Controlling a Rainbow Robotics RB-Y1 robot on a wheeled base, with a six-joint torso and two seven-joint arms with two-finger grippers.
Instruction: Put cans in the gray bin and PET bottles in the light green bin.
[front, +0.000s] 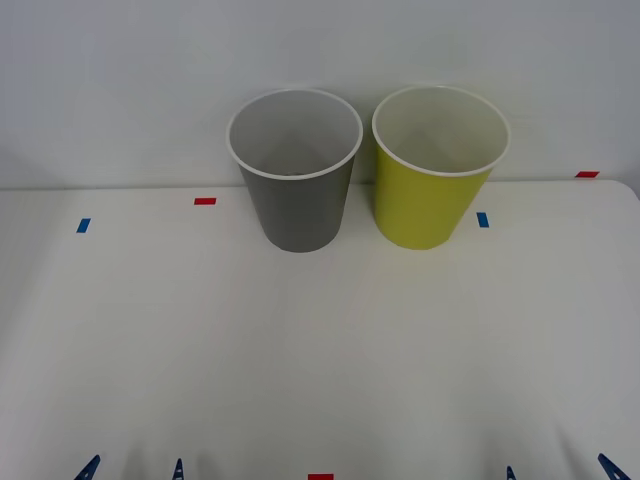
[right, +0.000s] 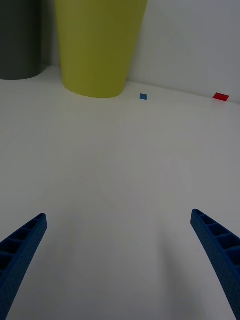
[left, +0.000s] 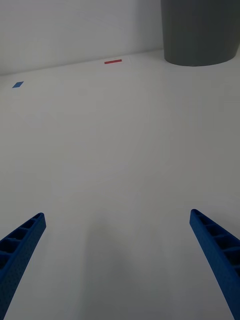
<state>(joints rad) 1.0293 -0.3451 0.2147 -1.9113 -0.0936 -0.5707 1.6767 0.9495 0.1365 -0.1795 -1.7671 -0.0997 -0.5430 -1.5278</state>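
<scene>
Gray bin (front: 296, 205) beside light green bin (front: 432, 200), inner bin bottoms unseen, both grippers' jaws apart.

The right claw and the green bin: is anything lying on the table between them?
No. In the right wrist view, bare white table runs from the open right claw to the green bin.

No readable text or labels anywhere

Gray bin (front: 296, 205), yellow-green bin (front: 428, 205), both white-rimmed; blue ribbed fingers (right: 220, 250).
</scene>
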